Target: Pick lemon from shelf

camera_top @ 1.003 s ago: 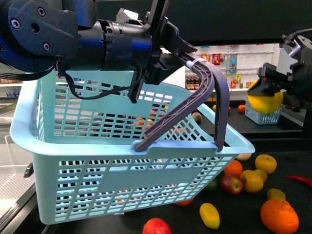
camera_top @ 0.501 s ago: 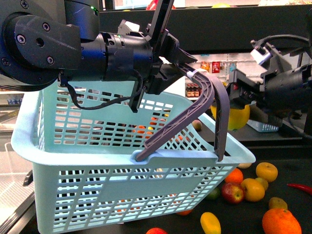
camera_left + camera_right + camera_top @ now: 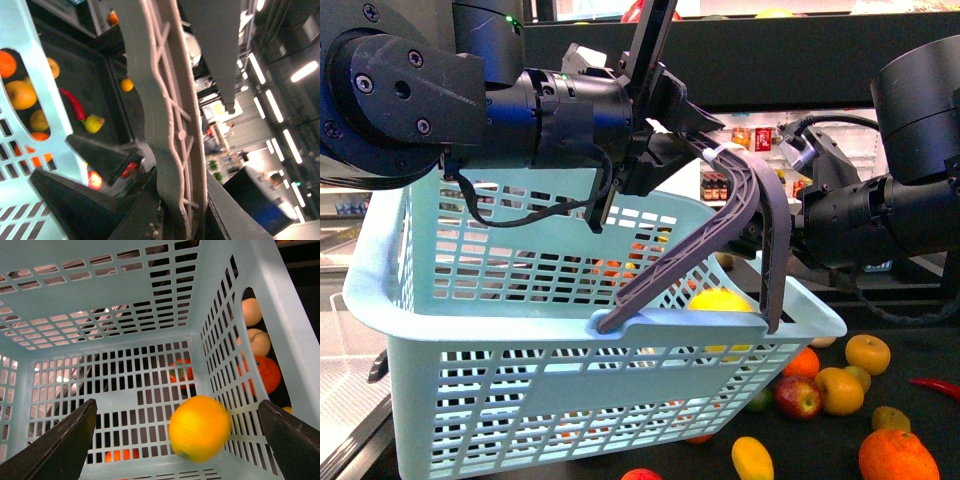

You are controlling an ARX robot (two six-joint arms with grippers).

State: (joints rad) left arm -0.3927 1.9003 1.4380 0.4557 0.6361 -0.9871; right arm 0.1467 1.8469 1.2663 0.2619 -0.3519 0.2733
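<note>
Lemon position: lemon (image 3: pixel 200 427) is inside the pale blue basket (image 3: pixel 570 400), near the side wall closest to the right arm. It shows just above the rim in the front view. It is touching neither hand.
Lemon condition: outline is blurred in the right wrist view. It is judged to be in free fall toward the basket floor.
Task progress: pick is judged complete. The lemon is off the shelf (image 3: pixel 815 435) and within the basket walls.
Remaining: lemon has to settle on the basket floor, and the right arm has to clear the basket opening.
Right hand: right hand (image 3: pixel 176 410) is released, with fingers (image 3: pixel 65 440) spread wide above the basket interior. It holds nothing, and the lemon sits between the fingers and apart from both.
Left hand: left hand (image 3: pixel 670 110) is clenched on the grey handle (image 3: pixel 170 125) and carries the basket clear of the shelf.
Shelf: loose fruit (image 3: pixel 895 455) is scattered on the dark tray below and beside the basket.
</note>
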